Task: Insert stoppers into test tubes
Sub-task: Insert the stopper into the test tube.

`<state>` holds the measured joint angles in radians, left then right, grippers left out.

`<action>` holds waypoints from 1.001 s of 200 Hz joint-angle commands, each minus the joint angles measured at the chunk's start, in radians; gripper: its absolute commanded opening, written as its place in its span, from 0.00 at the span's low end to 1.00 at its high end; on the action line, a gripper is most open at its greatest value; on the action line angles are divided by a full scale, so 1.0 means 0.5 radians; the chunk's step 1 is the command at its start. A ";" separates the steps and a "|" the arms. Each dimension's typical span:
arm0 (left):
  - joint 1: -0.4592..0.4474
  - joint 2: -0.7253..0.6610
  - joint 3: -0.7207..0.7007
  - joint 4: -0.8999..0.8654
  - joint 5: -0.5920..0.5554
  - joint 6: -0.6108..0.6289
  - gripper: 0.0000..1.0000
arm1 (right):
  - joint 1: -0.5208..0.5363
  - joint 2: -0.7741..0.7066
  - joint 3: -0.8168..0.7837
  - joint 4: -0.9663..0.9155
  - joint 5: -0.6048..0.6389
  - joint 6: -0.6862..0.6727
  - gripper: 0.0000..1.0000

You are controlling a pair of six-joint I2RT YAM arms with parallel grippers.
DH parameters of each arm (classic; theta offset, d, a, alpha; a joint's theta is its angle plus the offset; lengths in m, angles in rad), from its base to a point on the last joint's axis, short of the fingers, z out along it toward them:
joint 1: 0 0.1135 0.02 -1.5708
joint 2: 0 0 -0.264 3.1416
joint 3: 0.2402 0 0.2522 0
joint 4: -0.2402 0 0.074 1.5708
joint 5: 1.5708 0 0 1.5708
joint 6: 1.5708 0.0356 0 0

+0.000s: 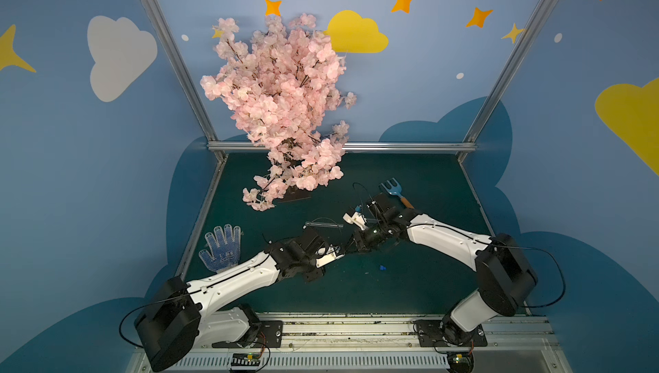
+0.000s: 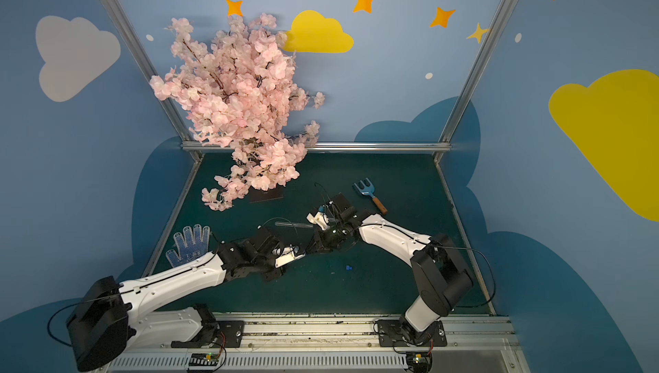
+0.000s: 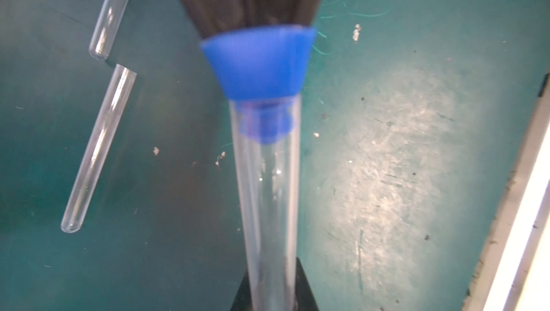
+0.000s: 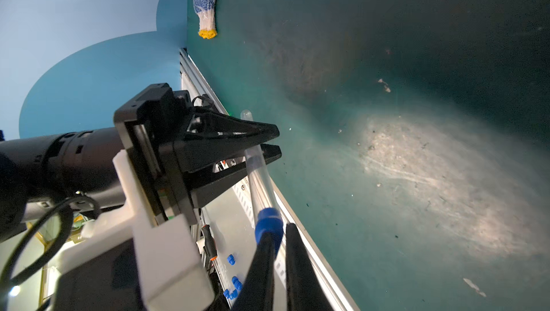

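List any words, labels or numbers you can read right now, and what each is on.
No text is legible.
On the glove: small blue print in its middle, too small to read.
On the left gripper: white patch with red marks, too blurred to read.
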<state>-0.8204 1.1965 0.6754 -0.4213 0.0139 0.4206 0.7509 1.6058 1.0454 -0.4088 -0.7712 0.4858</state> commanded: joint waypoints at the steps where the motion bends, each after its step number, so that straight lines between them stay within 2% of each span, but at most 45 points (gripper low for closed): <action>1: -0.073 -0.169 0.200 1.131 0.656 0.003 0.03 | 0.165 0.101 0.006 0.281 -0.086 -0.063 0.12; 29: -0.035 -0.242 0.146 1.161 0.675 -0.077 0.02 | 0.123 0.052 -0.043 0.280 -0.046 -0.053 0.12; 77: -0.028 -0.291 0.112 1.215 0.717 -0.115 0.02 | 0.158 0.064 -0.086 0.407 -0.156 -0.012 0.13; 101: -0.035 -0.303 0.090 1.217 0.692 -0.048 0.02 | 0.154 0.033 -0.078 0.341 -0.188 -0.079 0.14; 143: -0.068 -0.333 -0.027 1.257 0.564 0.207 0.02 | 0.083 -0.116 -0.112 0.210 -0.209 -0.186 0.20; 200: -0.071 -0.303 -0.116 1.132 0.453 0.269 0.02 | -0.022 -0.362 -0.117 -0.046 -0.114 -0.260 0.21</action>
<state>-0.8162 1.0683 0.5709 -0.1738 0.1032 0.5011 0.7273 1.4372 1.0000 -0.4053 -0.8471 0.3962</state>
